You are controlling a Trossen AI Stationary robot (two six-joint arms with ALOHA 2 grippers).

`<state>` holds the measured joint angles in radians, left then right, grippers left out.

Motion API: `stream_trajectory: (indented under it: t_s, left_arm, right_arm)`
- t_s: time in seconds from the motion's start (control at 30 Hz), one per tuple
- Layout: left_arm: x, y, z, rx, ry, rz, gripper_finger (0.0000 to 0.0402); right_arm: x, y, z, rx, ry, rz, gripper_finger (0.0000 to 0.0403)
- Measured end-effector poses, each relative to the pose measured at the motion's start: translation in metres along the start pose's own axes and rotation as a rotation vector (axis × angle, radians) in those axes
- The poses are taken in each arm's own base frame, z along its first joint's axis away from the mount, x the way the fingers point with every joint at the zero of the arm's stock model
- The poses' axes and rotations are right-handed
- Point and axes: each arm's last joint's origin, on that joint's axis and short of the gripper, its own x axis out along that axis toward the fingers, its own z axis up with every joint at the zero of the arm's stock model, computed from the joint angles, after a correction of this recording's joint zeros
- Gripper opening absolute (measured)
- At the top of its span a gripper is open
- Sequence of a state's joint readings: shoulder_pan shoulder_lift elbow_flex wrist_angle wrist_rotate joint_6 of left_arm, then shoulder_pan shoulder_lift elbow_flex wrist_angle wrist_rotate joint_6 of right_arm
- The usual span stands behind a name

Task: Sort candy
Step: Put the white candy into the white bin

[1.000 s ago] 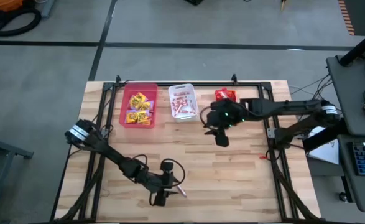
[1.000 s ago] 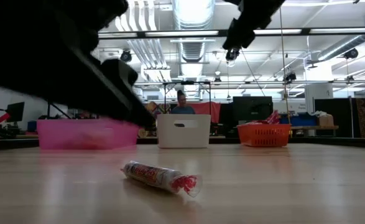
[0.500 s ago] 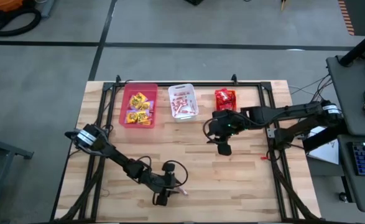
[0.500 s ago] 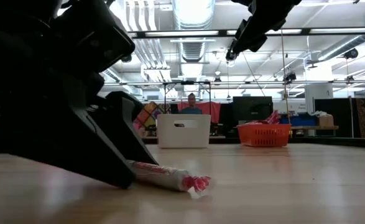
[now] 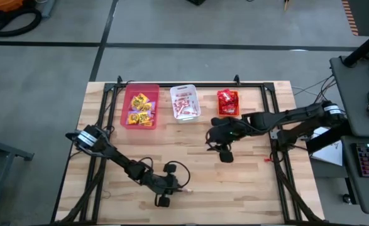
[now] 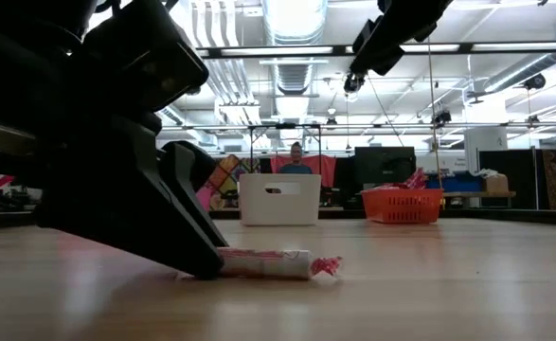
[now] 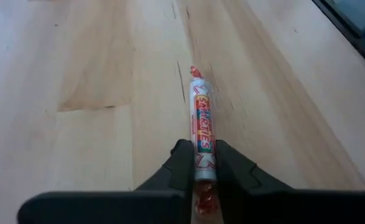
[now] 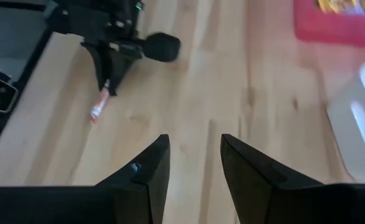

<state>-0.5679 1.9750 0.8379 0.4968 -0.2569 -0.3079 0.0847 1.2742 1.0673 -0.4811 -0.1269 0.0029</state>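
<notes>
One candy stick (image 7: 201,121), white and pink with twisted ends, lies on the wooden table near its front edge (image 5: 185,188) (image 6: 270,263). My left gripper (image 7: 201,154) (image 5: 178,186) is low over the table and shut on the stick. My right gripper (image 5: 211,140) (image 8: 194,152) hangs open and empty above the table's middle right, in front of the bins. More candy fills the bins: yellow packets in the pink bin (image 5: 140,107), sticks in the white bin (image 5: 185,103), red packets in the orange bin (image 5: 227,102). My left gripper pinches the candy stick between its two fingers near the end closest to the wrist (image 7: 202,165). The fingers slant down from the table's left and lie along the stick. The stick rests flat on the table, its free end (image 7: 196,73) reaching out ahead of the fingertips.
The three bins stand in a row along the table's far edge. A black frame (image 5: 278,157) runs along the table's sides. Bare wood lies between the two grippers. In the low view a person (image 6: 295,156) sits in the room behind the white bin.
My left gripper has sunk to the table and shut on the candy stick, which has turned on the table and now lies in line with the fingers. My right gripper has moved from beside the orange bin toward the table's near edge.
</notes>
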Motion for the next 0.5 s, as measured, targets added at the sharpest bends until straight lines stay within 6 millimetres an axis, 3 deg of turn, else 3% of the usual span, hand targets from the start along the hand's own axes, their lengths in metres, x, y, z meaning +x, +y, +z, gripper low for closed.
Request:
stream_trajectory:
  t_s: [0.23,0.5]
  left_arm:
    - [-0.012,-0.011,0.007,-0.002,-0.051,0.032,0.0012]
    - [-0.04,-0.023,0.015,0.037,-0.187,0.234,0.0012]
  right_arm:
    - [0.017,0.016,-0.004,-0.086,-0.151,0.046,0.0134]
    - [0.031,0.02,-0.016,-0.15,-0.347,-0.017,0.0134]
